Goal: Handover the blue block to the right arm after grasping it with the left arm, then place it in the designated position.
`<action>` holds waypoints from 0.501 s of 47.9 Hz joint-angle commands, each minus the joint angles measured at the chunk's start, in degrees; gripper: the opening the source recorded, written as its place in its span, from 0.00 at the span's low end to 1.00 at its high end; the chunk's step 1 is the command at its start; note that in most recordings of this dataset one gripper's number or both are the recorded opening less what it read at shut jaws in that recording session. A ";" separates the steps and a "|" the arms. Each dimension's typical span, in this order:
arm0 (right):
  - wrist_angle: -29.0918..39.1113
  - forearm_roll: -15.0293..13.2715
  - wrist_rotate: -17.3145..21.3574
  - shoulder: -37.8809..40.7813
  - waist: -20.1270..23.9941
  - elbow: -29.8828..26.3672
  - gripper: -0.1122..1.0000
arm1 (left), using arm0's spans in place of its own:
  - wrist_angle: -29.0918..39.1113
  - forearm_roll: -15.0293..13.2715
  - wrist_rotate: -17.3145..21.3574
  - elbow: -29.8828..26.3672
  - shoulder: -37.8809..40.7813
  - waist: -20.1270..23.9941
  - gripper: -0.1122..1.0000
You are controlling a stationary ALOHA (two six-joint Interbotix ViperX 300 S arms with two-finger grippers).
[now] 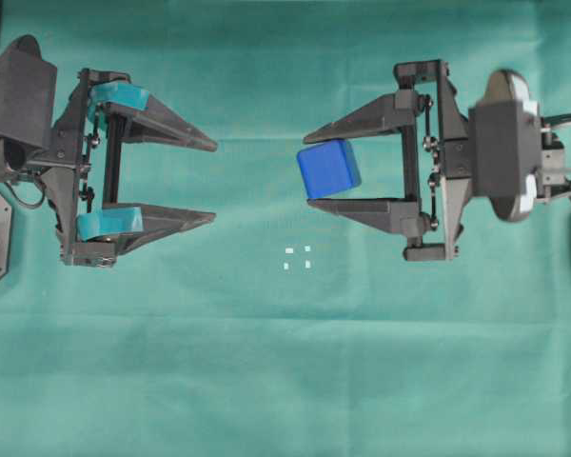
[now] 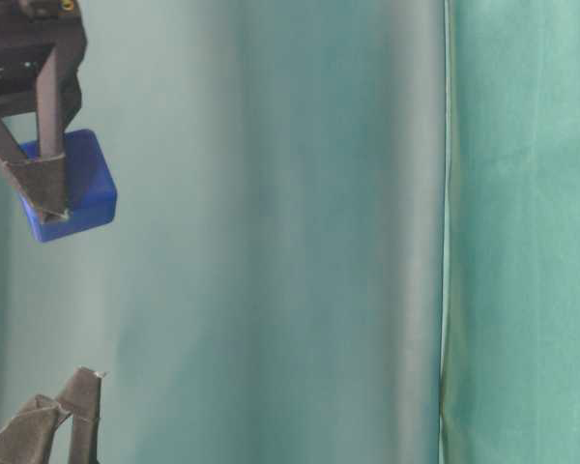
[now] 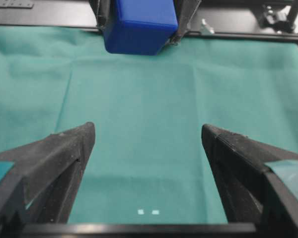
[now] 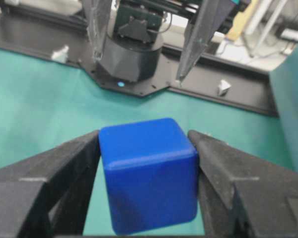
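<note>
Handover looks done, placing is next

Right end effector (image 1: 316,169) grips the blue block (image 1: 328,168) mid-frame, held above the white marks (image 1: 298,257) below it. Left end effector (image 1: 209,181) sits wide open, empty, well clear.

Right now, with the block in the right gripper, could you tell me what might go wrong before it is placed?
1. The blue block sits tilted, near the tips of the right gripper; it might slip or land askew.
2. The designated position is a small square of white marks, offset from the block in the overhead view, so a slight misalignment could leave the block off the marks.
3. The open left gripper faces the block, close to that spot; the arms might collide.
</note>
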 commanded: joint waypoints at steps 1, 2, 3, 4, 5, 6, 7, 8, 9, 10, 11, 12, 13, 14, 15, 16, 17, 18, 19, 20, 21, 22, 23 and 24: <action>-0.09 0.26 2.99 -0.79 0.09 -1.76 0.64 | -0.26 0.00 0.09 -0.97 -0.26 0.18 1.00; -0.09 0.18 3.87 -0.88 0.09 -1.76 0.64 | -0.26 0.00 0.09 -0.97 -0.26 0.18 1.00; -0.09 0.18 4.75 -0.88 0.09 -1.85 0.64 | -0.18 0.00 0.09 -0.97 -0.26 0.18 1.00; -0.09 0.26 5.54 -0.79 0.09 -1.85 0.64 | -0.18 0.00 0.09 -0.97 -0.26 0.18 1.00; -0.09 0.18 6.33 -0.88 0.09 -2.02 0.64 | -0.18 0.00 0.09 -0.97 -0.26 0.18 1.00; -0.09 0.26 7.12 -0.88 0.09 -2.02 0.64 | -0.09 0.00 0.09 -0.97 -0.26 0.18 1.00; -0.09 0.26 7.82 -0.88 0.09 -2.02 0.64 | 0.00 0.00 0.09 -0.97 -0.26 0.18 1.00; -0.09 0.26 8.35 -0.79 0.09 -2.02 0.64 | 0.00 0.00 0.09 -0.97 -0.26 0.18 1.00; 0.00 0.26 8.79 -0.79 0.09 -2.02 0.64 | 0.09 0.00 0.09 -0.97 -0.26 0.18 1.00; 0.09 0.18 9.23 -0.79 0.09 -2.02 0.64 | 0.09 0.00 0.09 -0.97 -0.26 0.18 1.00; 0.09 0.18 9.32 -0.88 0.09 -2.02 0.64 | 0.00 0.00 0.09 -0.97 -0.26 0.18 1.00; 0.18 0.18 9.32 -0.79 0.00 -2.02 0.64 | 0.09 0.00 0.09 -0.97 -0.26 0.18 1.00; 0.18 0.18 9.32 -0.88 0.09 -2.02 0.64 | 0.00 0.00 0.09 -0.97 -0.26 0.18 1.00; 0.26 0.18 9.32 -0.88 0.09 -2.02 0.64 | 0.09 0.00 0.09 -0.97 -0.26 0.18 1.00; 0.26 0.18 9.32 -0.88 0.09 -2.02 0.64 | 0.09 0.00 0.18 -0.97 -0.26 0.18 1.00; 0.26 0.18 9.32 -0.79 0.09 -2.02 0.64 | 0.09 0.00 0.18 -0.97 -0.26 0.18 1.00; 0.26 0.18 9.32 -0.79 0.09 -2.02 0.64 | 0.00 0.00 0.18 -0.97 -0.18 0.18 1.00; 0.26 0.18 9.32 -0.88 0.09 -2.02 0.64 | 0.00 0.00 0.18 -0.97 -0.26 0.18 1.00; 0.26 0.18 9.32 -0.79 0.09 -2.02 0.64 | 0.09 0.00 0.18 -0.97 -0.26 0.18 1.00; 0.26 0.18 9.32 -0.88 0.09 -2.02 0.64 | 0.09 0.00 0.18 -0.97 -0.26 0.18 1.00; 0.26 0.18 9.32 -0.79 0.09 -2.02 0.64 | 0.09 0.00 0.18 -0.97 -0.18 0.18 1.00; 0.26 0.18 9.32 -0.79 0.09 -2.02 0.64 | 0.09 0.00 0.18 -0.97 -0.26 0.18 1.00; 0.26 0.18 9.32 -0.88 0.09 -2.02 0.64 | 0.09 0.00 0.18 -0.97 -0.26 0.18 1.00; 0.26 0.18 9.32 -0.88 0.09 -2.02 0.64 | 0.09 0.00 0.18 -0.97 -0.26 0.18 1.00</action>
